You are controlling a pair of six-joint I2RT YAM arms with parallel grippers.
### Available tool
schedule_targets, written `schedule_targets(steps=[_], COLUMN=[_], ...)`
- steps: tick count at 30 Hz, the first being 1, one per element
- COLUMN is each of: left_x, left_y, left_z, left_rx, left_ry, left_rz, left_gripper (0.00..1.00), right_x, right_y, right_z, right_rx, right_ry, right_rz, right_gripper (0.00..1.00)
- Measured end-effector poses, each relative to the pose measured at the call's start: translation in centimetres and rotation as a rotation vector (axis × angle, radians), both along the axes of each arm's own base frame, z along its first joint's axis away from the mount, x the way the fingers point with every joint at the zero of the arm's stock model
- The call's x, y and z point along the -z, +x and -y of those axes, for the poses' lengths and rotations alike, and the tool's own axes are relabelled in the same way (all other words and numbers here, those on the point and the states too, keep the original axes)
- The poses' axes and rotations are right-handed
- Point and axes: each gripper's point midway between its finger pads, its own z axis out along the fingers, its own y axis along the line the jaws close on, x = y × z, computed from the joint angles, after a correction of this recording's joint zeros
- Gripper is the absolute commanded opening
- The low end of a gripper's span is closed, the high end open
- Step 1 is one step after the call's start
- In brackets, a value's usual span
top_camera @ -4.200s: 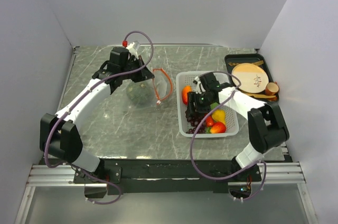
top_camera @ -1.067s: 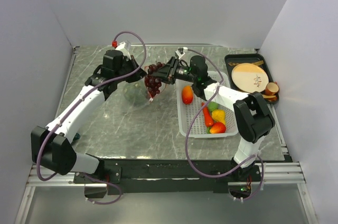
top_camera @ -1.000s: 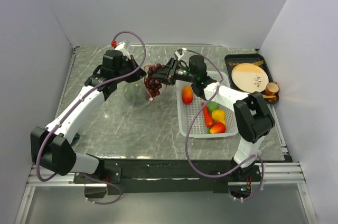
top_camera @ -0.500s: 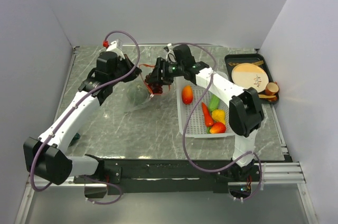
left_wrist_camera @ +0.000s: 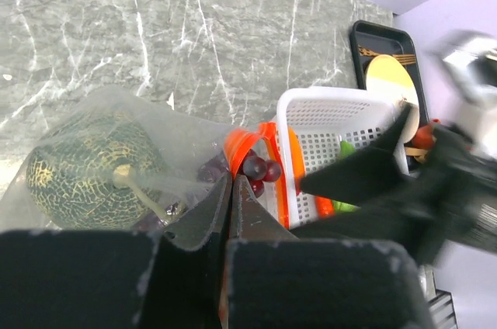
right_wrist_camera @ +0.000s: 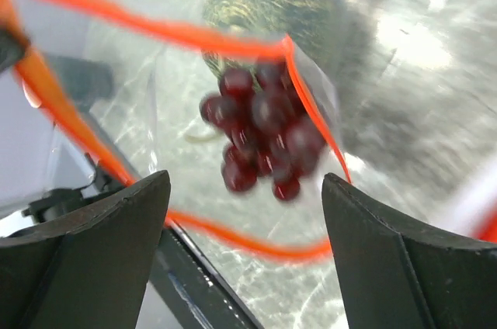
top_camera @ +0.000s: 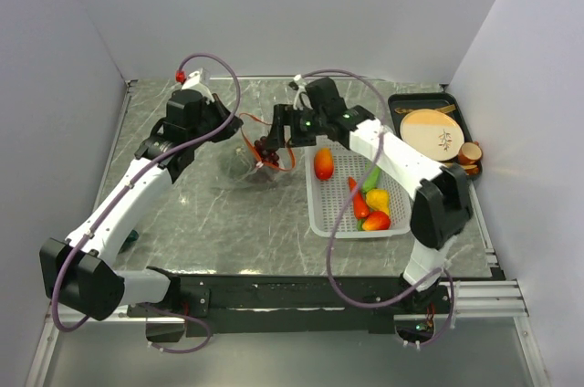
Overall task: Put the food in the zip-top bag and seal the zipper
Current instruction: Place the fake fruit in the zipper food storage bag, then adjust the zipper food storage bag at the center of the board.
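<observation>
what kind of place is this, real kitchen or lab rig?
Most likely a lab robot cell, not a kitchen: plain white walls box in a marble-look table, an aluminium rail runs along the near edge, and the food is toy produce in a white basket.

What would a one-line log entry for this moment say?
left gripper: shut on zip-top bag edge | right gripper: open at bag mouth | grapes: at mouth, ungripped | melon: in bag | zipper: open

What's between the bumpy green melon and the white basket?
In the left wrist view, the purple grapes and the bag's orange zipper lie between the melon and the basket.
</observation>
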Motion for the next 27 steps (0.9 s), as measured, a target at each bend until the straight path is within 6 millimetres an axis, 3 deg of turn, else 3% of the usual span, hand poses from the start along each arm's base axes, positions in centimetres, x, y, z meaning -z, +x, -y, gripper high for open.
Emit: schedule_targets(steps=[4,8,11,17,25,27], left_x=[-0.1,-0.1,-0.1,-0.2,-0.2,-0.2], left_y=[0.1,0.2,0.2,0.2,0.2,0.2], left_z=[-0.3,-0.5,-0.6,-0.6,-0.6,-0.7], left_rx=[-0.013,-0.021,-0.025,-0.027,-0.027,-0.027], left_ry=[0.003,0.003,0.002,-0.003,-0.004,-0.004], left_rz=[0.002,0.004,0.003,0.002,0.002,0.002], left_gripper=[0.04,0.04,0.04,0.04,0.05,0.05], right_x=[-2.2,-2.9,-1.4,2.9,4.8,5.7], right_y=[-0.4,0.2,0.0,-1.5,-1.5,-1.6], right_z=[3.1,4.7,4.9,4.7,3.2,2.9], right_rx=[0.1,0.166,0.176,0.153,0.109,0.097], right_ry=[-0.015,-0.01,-0.016,-0.04,-0.007,-0.005], right_rz=[0.069,0.09,0.051,-0.08,-0.143,-0.17], right_gripper=[0.84,0.67,0.62,0.62,0.61,0.52])
